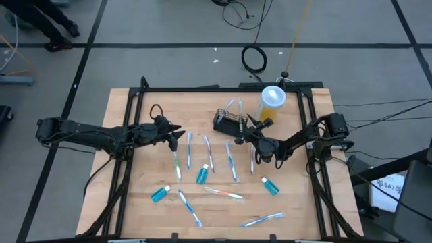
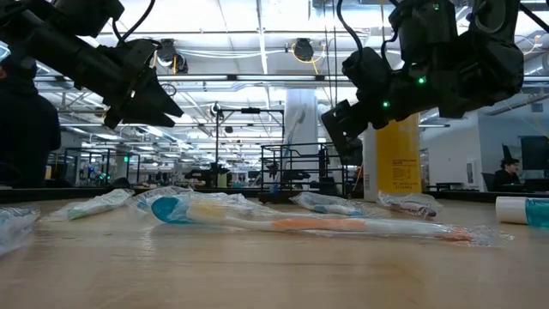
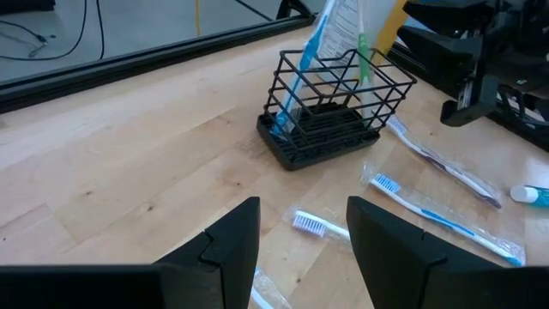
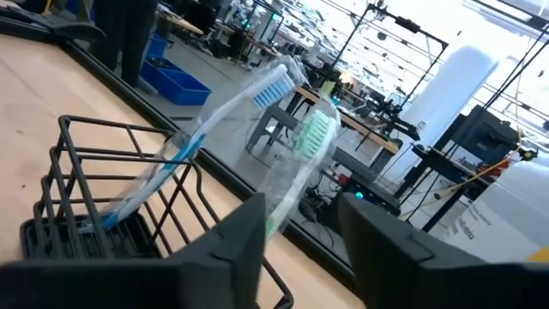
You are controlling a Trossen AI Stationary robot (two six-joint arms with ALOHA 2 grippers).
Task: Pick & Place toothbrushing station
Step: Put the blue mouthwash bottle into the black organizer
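1. The wire basket stands upright on the bench just beside the right end effector, on its far side, next to the yellow cup.
2. Two wrapped toothbrushes, one blue and one green, already lean in the basket, so part of the loading appears done.
3. The right end effector hangs close over the basket rim with its fingers parted and nothing between them; it looks to have nothing in hold.
4. The left end effector hovers above the bench well apart from the basket, fingers spread and empty, facing the basket across bare wood.
5. Much appears left: several wrapped toothbrushes lie scattered on the bench between and nearer than the two end effectors, along with small mouthwash bottles.
6. The task looks roughly a quarter finished, judging by two brushes in and many out.
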